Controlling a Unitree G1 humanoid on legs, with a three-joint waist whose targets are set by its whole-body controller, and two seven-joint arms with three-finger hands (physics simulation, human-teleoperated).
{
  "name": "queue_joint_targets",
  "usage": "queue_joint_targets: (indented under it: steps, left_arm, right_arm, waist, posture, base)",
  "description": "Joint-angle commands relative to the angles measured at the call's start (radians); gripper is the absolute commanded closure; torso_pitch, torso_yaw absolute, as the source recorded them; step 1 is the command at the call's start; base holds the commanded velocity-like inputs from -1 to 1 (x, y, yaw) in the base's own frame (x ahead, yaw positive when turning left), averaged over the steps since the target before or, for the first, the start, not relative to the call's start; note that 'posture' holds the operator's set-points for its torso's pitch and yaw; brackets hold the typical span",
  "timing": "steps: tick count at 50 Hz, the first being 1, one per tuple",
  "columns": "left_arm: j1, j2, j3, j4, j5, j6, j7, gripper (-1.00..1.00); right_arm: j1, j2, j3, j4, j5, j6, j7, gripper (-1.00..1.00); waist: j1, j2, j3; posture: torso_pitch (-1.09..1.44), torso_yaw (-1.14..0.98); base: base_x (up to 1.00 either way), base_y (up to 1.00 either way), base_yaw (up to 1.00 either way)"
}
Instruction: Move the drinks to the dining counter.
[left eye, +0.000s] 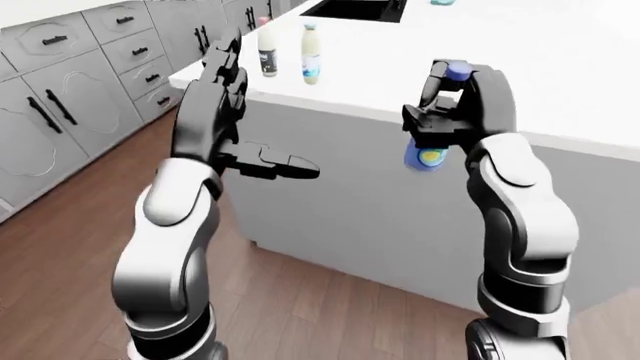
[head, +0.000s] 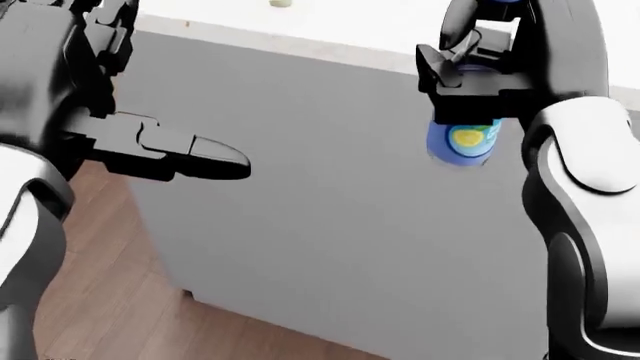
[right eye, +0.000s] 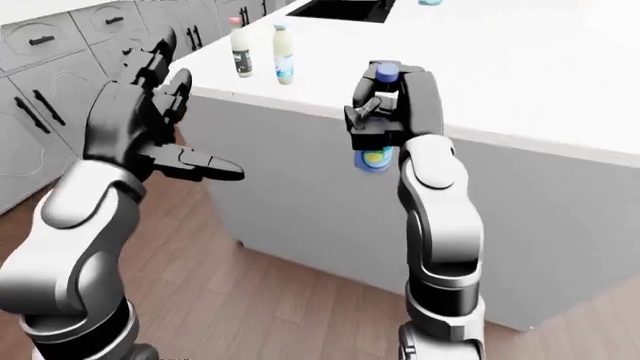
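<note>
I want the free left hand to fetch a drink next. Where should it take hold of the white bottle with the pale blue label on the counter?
Probably round the straight body, at the label of the white bottle. It stands upright near the counter edge, so come in level from that edge. The dark-labelled bottle stands close on its left in the left-eye view, so the left hand should keep its open fingers off it.

A home kitchen, seemingly: grey panelled cabinets (left eye: 60, 112), a white-topped island (left eye: 560, 82), wood floor (left eye: 300, 300).
</note>
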Motion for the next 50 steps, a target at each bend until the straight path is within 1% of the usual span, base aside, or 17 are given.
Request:
queue_joint_targets:
  steps: [1, 6, 7, 14, 17, 19, 20, 22, 23, 32, 36, 37, 39, 45, 47, 49, 50]
  left_arm:
    - [-0.036, 0.017, 0.025, -0.032, 0.001, -0.009, 0.006, -1.0]
    - [-0.04, 0.027, 0.034, -0.047, -0.008, 0.009, 0.009, -1.0]
    - [-0.042, 0.028, 0.034, -0.047, -0.009, 0.011, 0.01, -1.0]
    - [-0.042, 0.034, 0.036, -0.042, -0.016, 0.008, 0.013, -1.0]
    - [-0.043, 0.034, 0.034, -0.04, -0.018, 0.007, 0.015, -1.0]
    - [-0.045, 0.035, 0.033, -0.037, -0.018, 0.006, 0.015, -1.0]
    - [-0.049, 0.036, 0.035, -0.035, -0.018, 0.006, 0.015, -1.0]
    - [-0.052, 0.037, 0.034, -0.033, -0.018, 0.006, 0.016, -1.0]
    - [-0.053, 0.038, 0.035, -0.035, -0.018, 0.009, 0.016, -1.0]
    - [-0.058, 0.04, 0.035, -0.034, -0.018, 0.011, 0.017, -1.0]
    - [-0.055, 0.037, 0.031, -0.03, -0.016, 0.004, 0.017, -1.0]
    - [-0.054, 0.037, 0.031, -0.029, -0.015, 0.002, 0.017, -1.0]
    - [-0.059, 0.035, 0.027, -0.029, -0.013, 0.006, 0.019, -1.0]
    - [-0.064, 0.035, 0.026, -0.028, -0.01, 0.009, 0.016, -1.0]
    - [-0.06, 0.034, 0.027, -0.026, -0.009, 0.003, 0.015, -1.0]
    - [-0.057, 0.033, 0.026, -0.028, -0.008, 0.003, 0.015, -1.0]
    - [-0.053, 0.033, 0.026, -0.027, -0.007, 0.0, 0.014, -1.0]
  right_arm:
    - [-0.041, -0.003, 0.003, -0.032, -0.005, -0.011, -0.006, 1.0]
    - [-0.042, 0.0, 0.006, -0.039, -0.005, -0.01, -0.003, 1.0]
    - [-0.043, 0.0, 0.006, -0.039, -0.005, -0.009, -0.003, 1.0]
    - [-0.041, 0.001, -0.001, -0.041, -0.002, -0.011, -0.009, 1.0]
    - [-0.038, -0.005, -0.002, -0.04, -0.004, -0.016, -0.013, 1.0]
    - [-0.042, -0.005, -0.016, -0.044, 0.009, -0.009, -0.018, 1.0]
    - [-0.046, -0.009, -0.018, -0.042, 0.012, -0.009, -0.023, 1.0]
    - [-0.05, -0.011, -0.018, -0.044, 0.018, -0.004, -0.029, 1.0]
    - [-0.044, -0.013, -0.019, -0.031, 0.02, -0.021, -0.029, 1.0]
    - [-0.047, -0.031, -0.037, -0.052, 0.049, -0.006, -0.046, 1.0]
    - [-0.045, -0.044, -0.049, -0.061, 0.067, -0.003, -0.06, 1.0]
    - [-0.042, -0.046, -0.049, -0.059, 0.069, -0.007, -0.061, 1.0]
    - [-0.046, -0.051, -0.051, -0.064, 0.075, 0.0, -0.065, 1.0]
    - [-0.046, -0.057, -0.046, -0.062, 0.08, -0.005, -0.07, 1.0]
    - [-0.044, -0.058, -0.045, -0.064, 0.081, -0.006, -0.07, 1.0]
    - [-0.043, -0.057, -0.046, -0.062, 0.081, -0.01, -0.072, 1.0]
    - [-0.042, -0.056, -0.046, -0.061, 0.081, -0.013, -0.074, 1.0]
  waist:
    - [0.007, -0.005, -0.032]
    - [0.021, 0.012, -0.069]
    - [0.005, 0.015, -0.052]
    - [-0.004, 0.037, -0.048]
    - [-0.014, 0.071, -0.049]
    - [-0.026, 0.128, -0.071]
    - [-0.036, 0.086, -0.052]
    - [-0.028, 0.078, -0.048]
    - [-0.026, 0.078, -0.071]
    - [-0.007, 0.047, -0.05]
    - [0.003, -0.03, -0.065]
    - [-0.005, 0.005, -0.051]
    - [-0.004, -0.02, -0.045]
    - [-0.013, 0.036, -0.032]
    - [-0.018, 0.069, -0.035]
    - [-0.022, 0.133, -0.058]
    - [-0.013, 0.086, -0.051]
  posture:
    - [0.0, 0.0]
    - [0.0, 0.0]
    - [0.0, 0.0]
    - [0.0, 0.0]
    - [0.0, 0.0]
    - [0.0, 0.0]
    - [0.0, 0.0]
    - [0.0, 0.0]
    - [0.0, 0.0]
    - [0.0, 0.0]
    - [0.0, 0.0]
    - [0.0, 0.0]
    - [0.0, 0.0]
    - [0.0, 0.0]
    - [0.0, 0.0]
    - [0.0, 0.0]
    - [0.0, 0.0]
  base:
    - [0.0, 0.0, 0.0]
    - [0.02, 0.03, 0.2]
    - [0.08, 0.0, 1.0]
    - [0.07, 0.0, 1.0]
    - [0.08, 0.0, 0.89]
    - [0.0, 0.03, 0.0]
    - [0.0, 0.0, 0.0]
    - [0.0, 0.0, 0.0]
    - [0.08, 0.0, 0.0]
    - [0.16, 0.0, 0.0]
    - [0.18, 0.0, 0.0]
    - [0.19, 0.0, 0.0]
    - [0.18, -0.02, 0.0]
    - [0.17, -0.06, 0.0]
    - [0.18, -0.06, 0.0]
    - [0.18, -0.05, 0.0]
    - [0.18, -0.05, 0.0]
